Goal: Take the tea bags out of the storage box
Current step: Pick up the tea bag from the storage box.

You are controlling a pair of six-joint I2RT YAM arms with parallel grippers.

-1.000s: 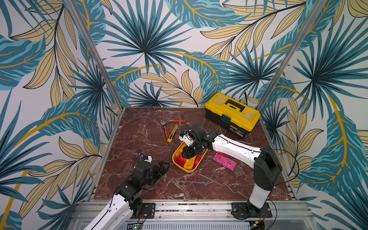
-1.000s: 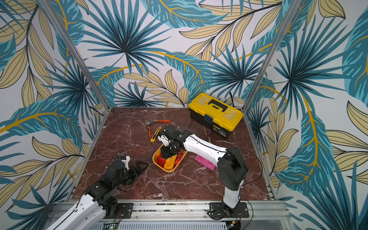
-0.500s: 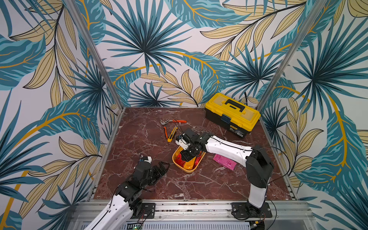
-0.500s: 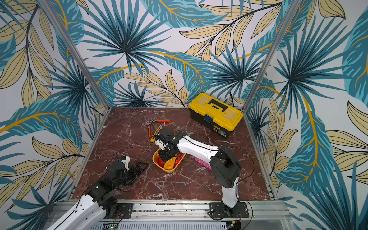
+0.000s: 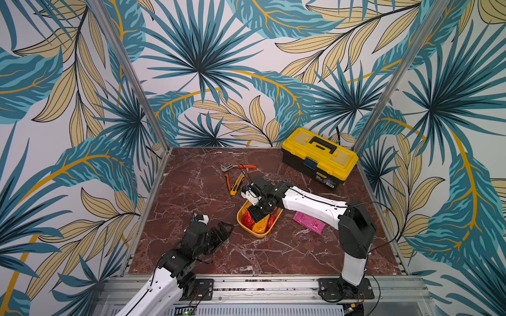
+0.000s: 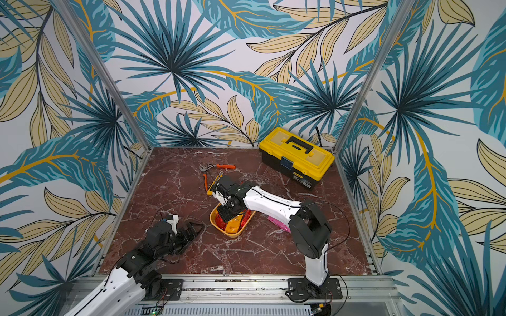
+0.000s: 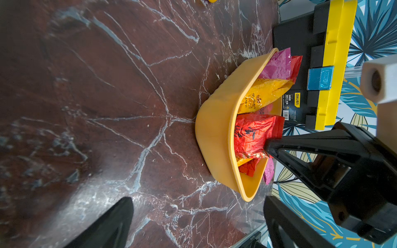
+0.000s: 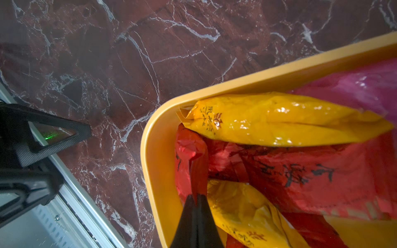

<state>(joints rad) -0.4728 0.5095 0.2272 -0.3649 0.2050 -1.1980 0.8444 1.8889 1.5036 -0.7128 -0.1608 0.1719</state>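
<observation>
The storage box [image 5: 258, 234] [image 6: 231, 234] is a shallow yellow-orange tray near the middle of the table, holding several tea bags in red [image 8: 300, 176], orange-yellow [image 8: 279, 120] and pink [image 7: 277, 64]. My right gripper [image 5: 257, 214] [image 6: 227, 213] [image 8: 196, 196] reaches down into the box, shut on the crumpled edge of a red tea bag [image 8: 193, 158] by the box wall [image 8: 154, 161]. One pink tea bag [image 5: 308, 222] [image 6: 278, 221] lies on the table right of the box. My left gripper [image 5: 223, 229] [image 6: 194, 227] [image 7: 197, 206] stands open and empty, low on the table left of the box [image 7: 212, 133].
A yellow-and-black toolbox [image 5: 319, 157] [image 6: 297, 156] stands at the back right. Orange-handled pliers [image 5: 238, 167] and a yellow utility knife [image 5: 236, 184] lie behind the box. Patterned walls close in the table on three sides; a metal rail runs along the front.
My right gripper has closed on the red tea bag. The left arm has stayed still.
</observation>
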